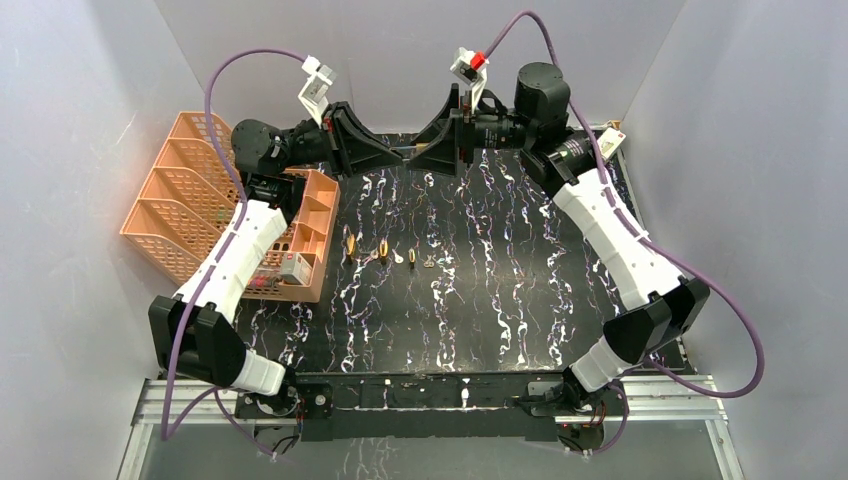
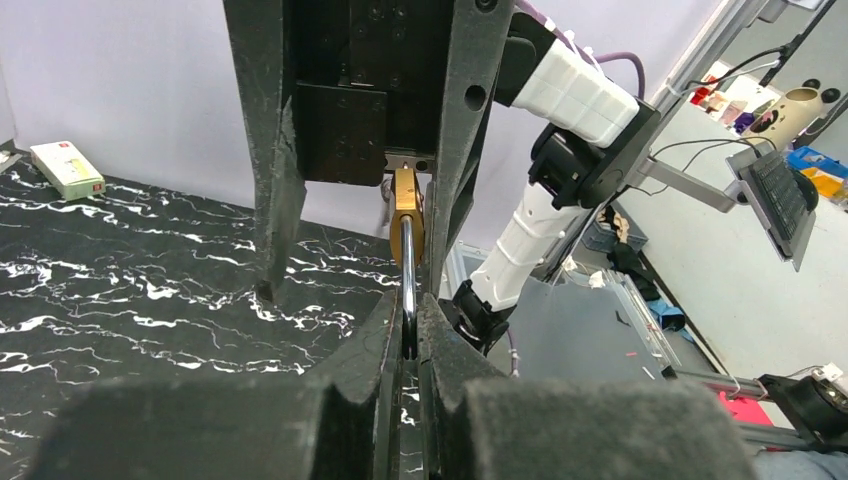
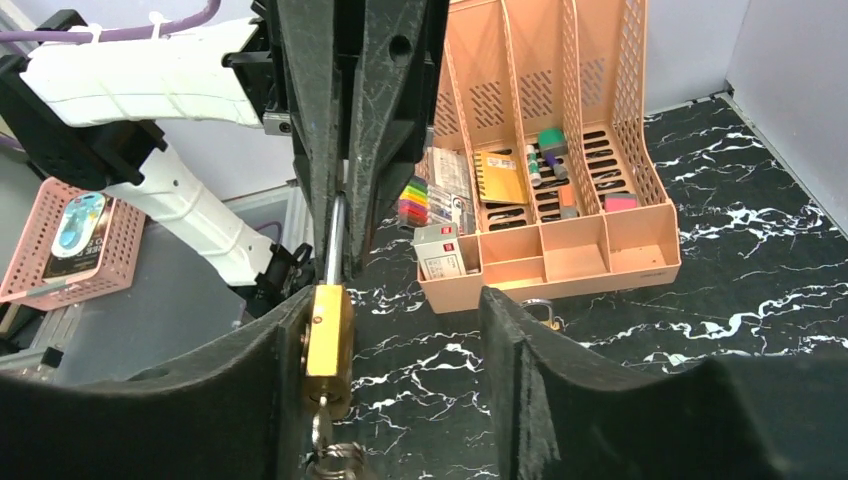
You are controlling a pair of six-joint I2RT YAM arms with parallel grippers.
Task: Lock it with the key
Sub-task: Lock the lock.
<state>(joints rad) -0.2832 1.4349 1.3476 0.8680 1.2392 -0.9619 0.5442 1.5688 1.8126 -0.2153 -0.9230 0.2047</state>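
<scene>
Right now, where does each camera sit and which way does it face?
Top external: above, behind the bases, looking down on the table; left arm and right arm show.
Left wrist: faces rightward along the left gripper, shut on the padlock; right arm beyond.
Right wrist: faces leftward through the open right gripper toward the organizer; left arm beyond.
Both wrist views share the padlock.

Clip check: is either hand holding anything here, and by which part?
The left hand pinches the padlock by its steel shackle. The right hand is open, gripping nothing.
</scene>
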